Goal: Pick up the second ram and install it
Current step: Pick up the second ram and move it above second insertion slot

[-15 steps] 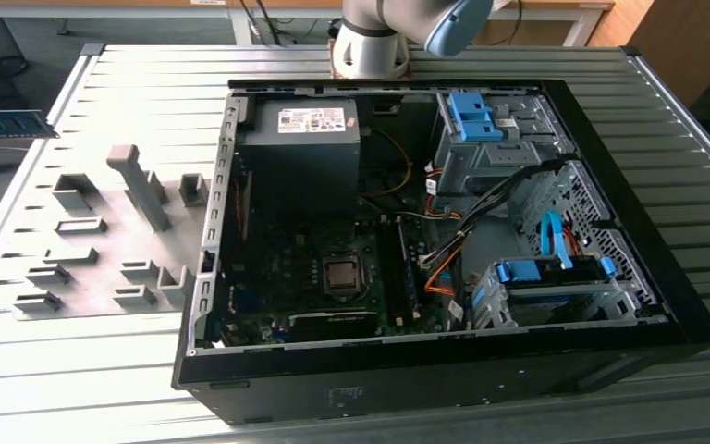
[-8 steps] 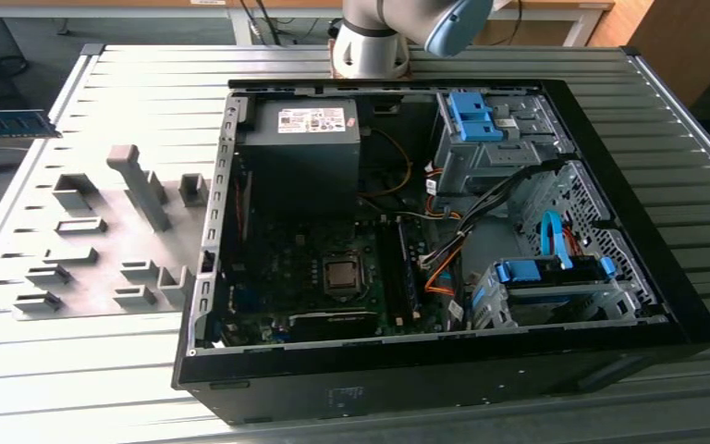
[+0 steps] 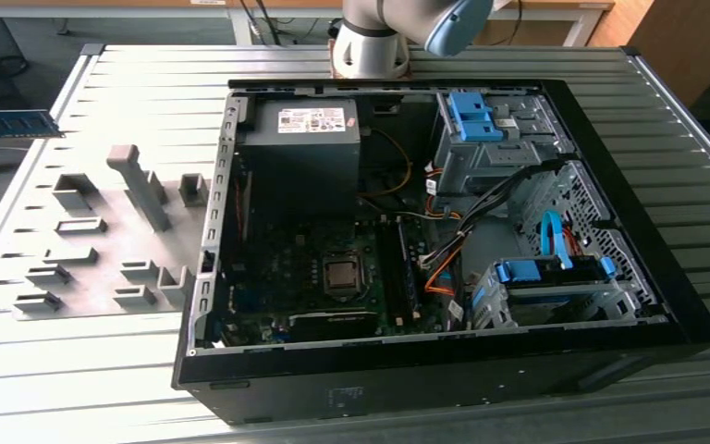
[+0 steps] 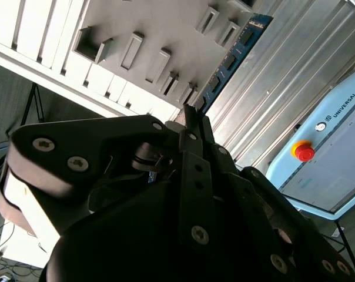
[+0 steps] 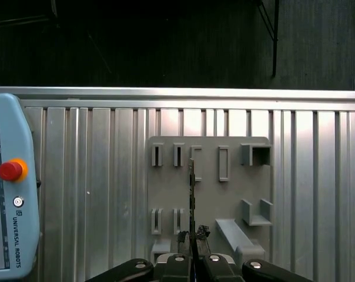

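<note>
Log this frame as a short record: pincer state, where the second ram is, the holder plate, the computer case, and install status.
pincer: shut on the second ram
second ram: seen edge-on in the first wrist view, held over the gray holder plate
holder plate: lies on the slatted table, on the exterior view's left of the computer case
computer case: side open, motherboard exposed
teach pendant: on the table beside the plate
install status: not done, ram is outside the case
</note>
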Controlling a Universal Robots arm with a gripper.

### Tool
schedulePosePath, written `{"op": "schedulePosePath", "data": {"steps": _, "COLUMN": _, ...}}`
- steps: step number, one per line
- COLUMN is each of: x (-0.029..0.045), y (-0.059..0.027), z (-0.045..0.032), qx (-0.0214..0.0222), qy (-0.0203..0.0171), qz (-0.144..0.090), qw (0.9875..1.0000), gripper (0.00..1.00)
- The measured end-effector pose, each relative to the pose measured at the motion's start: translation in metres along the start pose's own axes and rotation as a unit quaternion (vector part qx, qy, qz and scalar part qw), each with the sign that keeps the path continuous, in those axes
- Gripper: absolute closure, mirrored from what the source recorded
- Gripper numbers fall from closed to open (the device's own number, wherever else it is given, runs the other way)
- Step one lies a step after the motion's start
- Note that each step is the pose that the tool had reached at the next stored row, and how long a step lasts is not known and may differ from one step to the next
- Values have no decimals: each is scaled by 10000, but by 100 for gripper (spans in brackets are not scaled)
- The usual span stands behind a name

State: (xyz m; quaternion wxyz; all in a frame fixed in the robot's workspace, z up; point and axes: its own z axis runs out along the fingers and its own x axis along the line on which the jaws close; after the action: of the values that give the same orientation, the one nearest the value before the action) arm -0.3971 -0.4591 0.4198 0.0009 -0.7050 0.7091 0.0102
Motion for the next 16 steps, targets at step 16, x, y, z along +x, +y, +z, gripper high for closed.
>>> {"op": "schedulePosePath", "data": {"steps": 16, "x": 0, "y": -56, "z": -1, "qx": 0, "qy": 0, "qz": 0, "qw": 10000, "gripper": 86}}
